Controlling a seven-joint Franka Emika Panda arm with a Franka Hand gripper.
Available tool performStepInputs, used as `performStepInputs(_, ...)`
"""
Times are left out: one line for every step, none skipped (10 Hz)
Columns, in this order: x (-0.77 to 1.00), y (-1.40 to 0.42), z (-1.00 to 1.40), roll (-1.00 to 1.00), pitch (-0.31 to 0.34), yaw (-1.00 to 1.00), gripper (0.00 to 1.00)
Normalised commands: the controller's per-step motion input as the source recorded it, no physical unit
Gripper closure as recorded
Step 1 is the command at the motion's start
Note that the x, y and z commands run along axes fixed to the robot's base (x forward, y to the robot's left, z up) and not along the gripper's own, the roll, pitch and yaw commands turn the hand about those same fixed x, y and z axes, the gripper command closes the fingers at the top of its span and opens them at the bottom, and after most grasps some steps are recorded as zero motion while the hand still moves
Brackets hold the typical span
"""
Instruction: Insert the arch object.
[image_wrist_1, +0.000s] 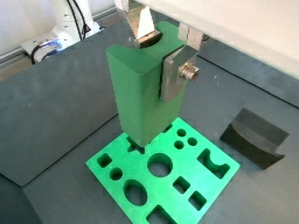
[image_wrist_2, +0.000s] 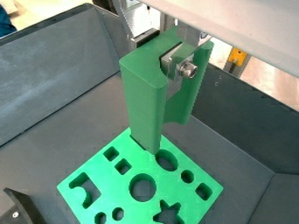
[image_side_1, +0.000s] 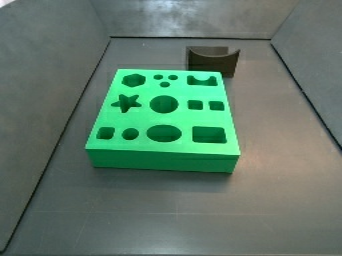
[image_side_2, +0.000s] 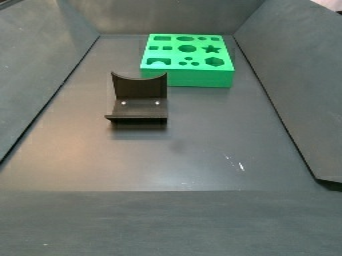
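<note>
Green board (image_side_1: 160, 158) lies flat on dark floor, left of centre in a side view; same board (image_side_2: 187, 78) at far end in the other side view. No arm or piece in either, so gripper judged to hang well above it.

Arch-shaped hole (image_side_1: 203, 81) near board's far edge; also seen in both wrist views (image_wrist_1: 214, 160) (image_wrist_2: 79, 185). Empty, so insertion not yet done.

Gripper (image_wrist_1: 158, 57) (image_wrist_2: 163, 66) above board, clamped narrow on upper part of a tall green arch block (image_wrist_1: 140, 96) (image_wrist_2: 149, 101). One silver finger (image_wrist_1: 177, 70) pressed flat on its side; opposite finger hidden behind block. Block roughly upright, lower end over board's corner region, not over arch hole. What looks like a groove runs down one side in a wrist view; shape not fully clear.

Dark fixture (image_side_1: 211, 62) (image_side_2: 136, 100) beside board, apart from it, right of board in wrist view (image_wrist_1: 254, 138). Not needed for this step by the look of it.

Step in hand (judgement): carry + align.
- Shift sideways until block end sits over arch hole, not the round or square neighbours.
- Turn wrist so groove matches hole's notch before any descent.
- Keep block vertical; tilt likely to jam on rim.
- Lower slow, ease if it catches, release only once seated.
</note>
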Motion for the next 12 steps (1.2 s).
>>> performStepInputs(0.0, -0.05, -0.03, 0.03, 0.01, -0.26, 1.0)
performStepInputs(0.0, 0.0, -0.12, 0.0, -0.024, -1.0, 1.0)
performStepInputs(0.0, 0.0, -0.13, 0.0, -0.019, -1.0, 1.0)
performStepInputs(0.0, 0.0, -0.14, 0.0, -0.014, -1.0, 1.0)
performStepInputs(0.0, 0.0, -0.14, 0.0, -0.014, -1.0, 1.0)
performStepInputs(0.07, 0.03, -0.3, 0.0, -0.026, -1.0, 1.0)
performStepInputs(0.16, 0.08, -0.46, 0.03, 0.0, -0.94, 1.0)
performStepInputs(0.15, 0.15, -0.64, 0.09, 0.007, -0.87, 1.0)
performStepInputs(0.25, 0.2, -0.81, 0.1, 0.07, -0.79, 1.0)
performStepInputs(0.37, 0.17, -0.84, 0.12, 0.083, -0.75, 1.0)
performStepInputs(0.44, 0.2, -0.83, 0.09, 0.054, -0.67, 1.0)
performStepInputs(0.43, 0.44, -0.94, 0.06, 0.04, -0.42, 1.0)
